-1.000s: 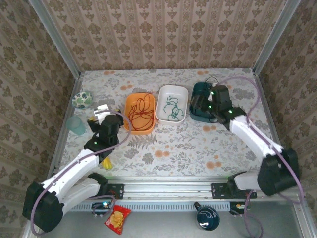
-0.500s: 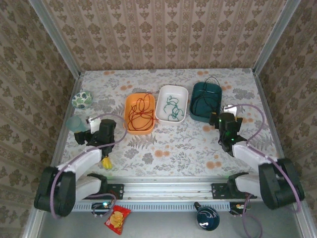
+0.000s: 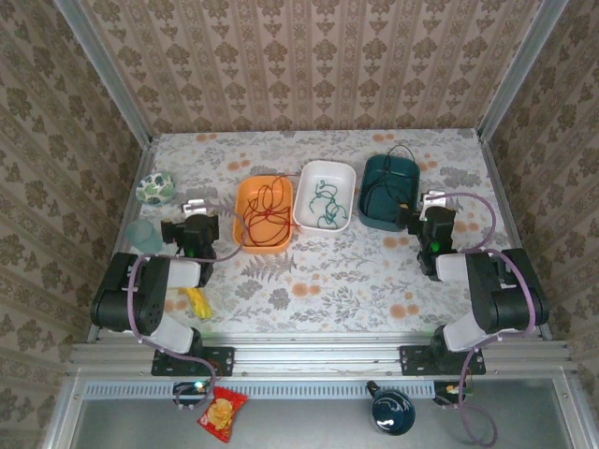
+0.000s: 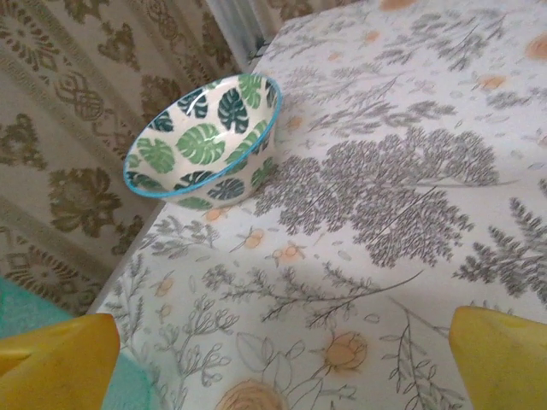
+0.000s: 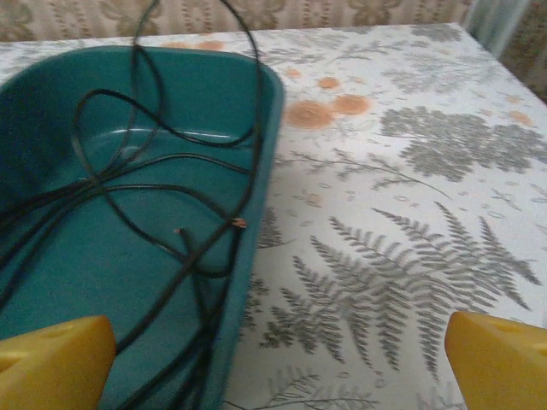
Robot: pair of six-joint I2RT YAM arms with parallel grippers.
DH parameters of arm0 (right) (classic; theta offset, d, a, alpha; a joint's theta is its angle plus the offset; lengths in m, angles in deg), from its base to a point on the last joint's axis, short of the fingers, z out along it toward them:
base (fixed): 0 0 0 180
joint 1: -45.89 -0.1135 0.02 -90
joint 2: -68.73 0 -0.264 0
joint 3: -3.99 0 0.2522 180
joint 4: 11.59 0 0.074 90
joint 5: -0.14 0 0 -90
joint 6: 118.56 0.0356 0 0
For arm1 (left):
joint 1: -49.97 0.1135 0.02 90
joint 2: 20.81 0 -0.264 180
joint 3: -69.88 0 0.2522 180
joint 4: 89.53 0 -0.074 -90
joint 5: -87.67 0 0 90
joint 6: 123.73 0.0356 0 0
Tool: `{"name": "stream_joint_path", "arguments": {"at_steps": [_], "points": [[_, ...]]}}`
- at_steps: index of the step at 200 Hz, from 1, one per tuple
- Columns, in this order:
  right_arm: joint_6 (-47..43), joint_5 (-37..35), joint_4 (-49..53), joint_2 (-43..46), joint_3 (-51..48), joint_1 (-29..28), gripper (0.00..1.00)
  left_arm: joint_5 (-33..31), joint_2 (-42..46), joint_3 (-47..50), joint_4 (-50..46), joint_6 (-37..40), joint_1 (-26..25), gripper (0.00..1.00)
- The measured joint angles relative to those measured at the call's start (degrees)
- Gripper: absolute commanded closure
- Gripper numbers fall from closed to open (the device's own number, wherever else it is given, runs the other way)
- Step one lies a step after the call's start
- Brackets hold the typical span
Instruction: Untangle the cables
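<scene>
Each cable sits alone in its own tray, so the untangling looks done. The red cable (image 3: 267, 213) is in the orange tray (image 3: 241, 201) at frame centre-left, the green cable (image 3: 326, 204) is in the white tray (image 3: 328, 165) beside it, and the black cable (image 5: 195, 265) is in the teal tray (image 5: 265, 128) to the right. One tray per colour likely keeps the wires apart so they cannot re-knot. Both arms are folded low at the left and right sides of the top view, probably parked clear of the trays. The left pincer (image 4: 278, 359) has its jaws wide apart and holds nothing; it faces a leaf-print bowl (image 4: 205, 141) on the counter (image 4: 385, 171). The right pincer (image 5: 273, 363) is also wide apart and empty, just beside the teal tray. The red and green bundles have their long axes running top to bottom of the frame, along their trays. The black cable lies in loose loops with no single heading. One loop rises over the tray's far rim, and a bare end lies near its right wall.
</scene>
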Motion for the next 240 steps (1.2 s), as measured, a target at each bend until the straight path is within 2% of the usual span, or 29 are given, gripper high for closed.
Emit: {"name": "stream_joint_path", "arguments": {"at_steps": [53, 80, 124, 240], "points": [[-0.07, 3.13, -0.85, 0.00, 0.00, 0.04, 0.00, 12.04, -1.66, 0.74, 6.56, -0.11, 4.98, 0.00], [-0.07, 3.19, -1.14, -0.02, 0.00, 0.04, 0.00, 16.09, -2.08, 0.79, 5.51, -1.03, 7.26, 0.00], [-0.04, 3.48, -1.38, -0.02, 0.00, 0.04, 0.00, 18.36, -2.10, 0.79, 5.55, -1.33, 7.50, 0.00], [-0.07, 4.02, -1.38, -0.02, 0.00, 0.04, 0.00, 18.78, -2.10, 0.79, 5.55, -1.33, 7.50, 0.00]]}}
